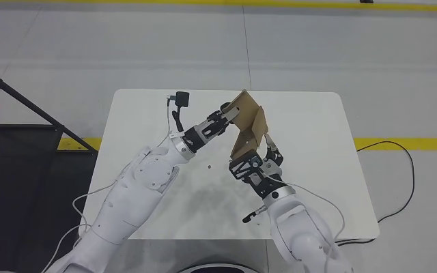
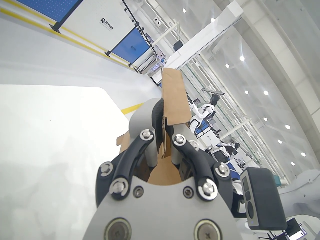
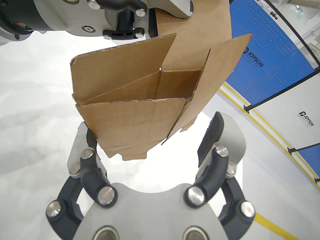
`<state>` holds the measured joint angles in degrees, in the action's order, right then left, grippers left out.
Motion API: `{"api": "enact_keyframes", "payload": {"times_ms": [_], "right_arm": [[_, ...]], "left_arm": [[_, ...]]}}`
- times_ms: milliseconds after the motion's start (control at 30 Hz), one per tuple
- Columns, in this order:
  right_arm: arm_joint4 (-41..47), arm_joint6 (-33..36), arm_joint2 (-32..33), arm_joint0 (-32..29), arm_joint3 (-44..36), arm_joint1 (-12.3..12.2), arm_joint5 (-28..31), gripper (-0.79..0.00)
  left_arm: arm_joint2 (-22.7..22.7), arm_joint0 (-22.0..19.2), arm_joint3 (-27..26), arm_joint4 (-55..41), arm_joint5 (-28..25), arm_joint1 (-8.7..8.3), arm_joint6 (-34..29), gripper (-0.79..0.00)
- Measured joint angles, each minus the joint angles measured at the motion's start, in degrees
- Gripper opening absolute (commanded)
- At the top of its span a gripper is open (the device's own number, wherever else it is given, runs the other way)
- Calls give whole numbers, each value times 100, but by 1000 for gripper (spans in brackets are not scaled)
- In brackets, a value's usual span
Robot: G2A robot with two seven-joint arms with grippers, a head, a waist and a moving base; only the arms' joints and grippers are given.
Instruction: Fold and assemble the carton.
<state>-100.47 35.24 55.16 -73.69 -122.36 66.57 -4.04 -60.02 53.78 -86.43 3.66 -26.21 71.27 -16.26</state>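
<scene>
Carton (image 1: 250, 124): brown cardboard, partly folded, its flaps standing open.
Pose: tilting and hanging in the air above the middle of the table (image 1: 321, 130).

Matt cardboard carton (image 3: 130, 116) (ribbed fingers (image 3: 209, 136))

- The left gripper (image 2: 163, 126) clamps its black pads on an edge of the brown corrugated cardboard carton (image 2: 175, 96).
- The white tabletop (image 2: 50, 126) lies beneath both.

Left end effector (image 2: 165, 121) pinched, right (image 3: 152, 126) spread.
</scene>
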Motion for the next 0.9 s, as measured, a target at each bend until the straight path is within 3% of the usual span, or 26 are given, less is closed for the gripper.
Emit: {"api": "enact_keyframes", "payload": {"times_ms": [900], "right_arm": [[-25, -357, 268, -290, -53, 42, 31, 0]], "left_arm": [[-69, 149, -171, 50, 61, 28, -41, -785]]}}
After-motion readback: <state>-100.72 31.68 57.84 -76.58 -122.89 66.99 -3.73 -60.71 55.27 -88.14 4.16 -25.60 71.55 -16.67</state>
